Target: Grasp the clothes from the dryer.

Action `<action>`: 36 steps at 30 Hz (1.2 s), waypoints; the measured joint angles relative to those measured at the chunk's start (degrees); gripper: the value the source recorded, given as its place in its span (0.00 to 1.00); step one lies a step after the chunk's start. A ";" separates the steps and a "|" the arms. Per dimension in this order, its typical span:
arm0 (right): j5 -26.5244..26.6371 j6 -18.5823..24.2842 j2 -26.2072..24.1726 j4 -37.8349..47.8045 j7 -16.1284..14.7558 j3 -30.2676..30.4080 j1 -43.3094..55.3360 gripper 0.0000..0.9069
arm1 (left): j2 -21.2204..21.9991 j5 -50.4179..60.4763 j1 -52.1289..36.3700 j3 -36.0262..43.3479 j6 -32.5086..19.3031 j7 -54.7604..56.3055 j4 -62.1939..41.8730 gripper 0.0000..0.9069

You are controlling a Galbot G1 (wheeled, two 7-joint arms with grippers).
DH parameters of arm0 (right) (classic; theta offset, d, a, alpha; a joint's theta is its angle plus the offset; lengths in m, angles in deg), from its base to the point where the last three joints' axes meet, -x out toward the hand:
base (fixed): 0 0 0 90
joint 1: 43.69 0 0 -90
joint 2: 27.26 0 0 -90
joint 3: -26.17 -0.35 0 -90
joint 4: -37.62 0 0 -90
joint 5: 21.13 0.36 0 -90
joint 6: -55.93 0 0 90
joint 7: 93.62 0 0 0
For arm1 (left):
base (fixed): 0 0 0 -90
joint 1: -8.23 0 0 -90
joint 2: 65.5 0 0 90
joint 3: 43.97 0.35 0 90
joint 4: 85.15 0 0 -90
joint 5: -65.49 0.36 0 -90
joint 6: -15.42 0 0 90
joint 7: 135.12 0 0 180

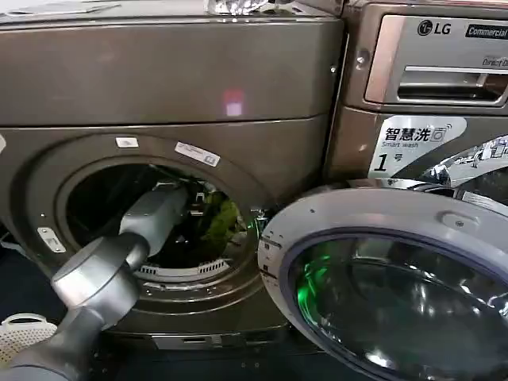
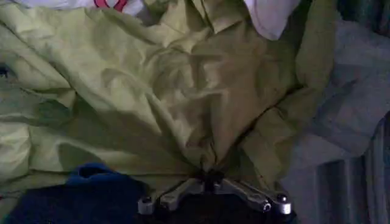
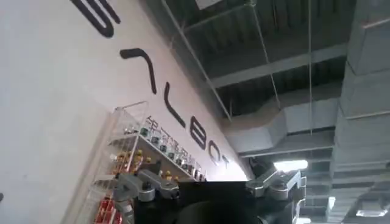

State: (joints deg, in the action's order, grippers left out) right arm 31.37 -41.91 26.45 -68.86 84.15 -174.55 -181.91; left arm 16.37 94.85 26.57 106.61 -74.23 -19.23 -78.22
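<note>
The dryer (image 1: 159, 87) takes up most of what's in front of me, a big bronze-grey front-loader with its round porthole open and its glass door (image 1: 397, 286) swung wide to the robot's right; beside it stands the LG machine (image 1: 429, 71) with a white "1" sticker, which has no part in this; the left arm (image 1: 103, 270) reaches from low down through the porthole into the steel drum, and a scrap of lime-green shows just past its wrist; the clothes (image 2: 152, 91) lie in a crumpled heap inside the drum, mostly lime-green, with a white piece (image 2: 268, 15) at one edge and a dark blue piece (image 2: 79, 195) close to the tool; the left gripper (image 2: 210, 176) has its fingers drawn together on a gathered pucker of the green fabric, creases running into the pinch; the right gripper (image 3: 207, 189) is parked away from the machines, pointed up at a ceiling and a lettered wall, and its fingers are spread open; to my eye the grasp itself looks made, so the step in hand is the pull-out, which calls for drawing the arm straight back through the porthole without snagging the cloth on the rim or losing the thin pinch.
</note>
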 measured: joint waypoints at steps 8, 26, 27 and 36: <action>-0.12 0.00 -0.05 0.46 0.01 0.12 0.18 1.00 | 0.04 -0.82 -0.01 -0.04 0.38 0.45 0.13 0.00; -0.12 0.00 -0.20 0.44 0.05 0.18 0.27 1.00 | -0.84 -9.15 0.69 -4.26 5.56 8.11 2.69 0.00; -0.12 0.00 -0.24 0.47 0.06 0.21 0.27 1.00 | -0.95 -9.89 0.77 -4.87 5.86 8.76 2.95 0.00; -0.19 -0.01 -0.35 0.50 0.07 0.33 0.37 1.00 | -1.56 -16.22 2.33 -13.28 7.12 15.12 5.53 0.00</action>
State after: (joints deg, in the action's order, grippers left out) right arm 31.19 -41.92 26.10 -68.36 84.22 -174.22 -181.54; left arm 14.81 78.63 28.90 93.33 -67.11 -4.10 -72.70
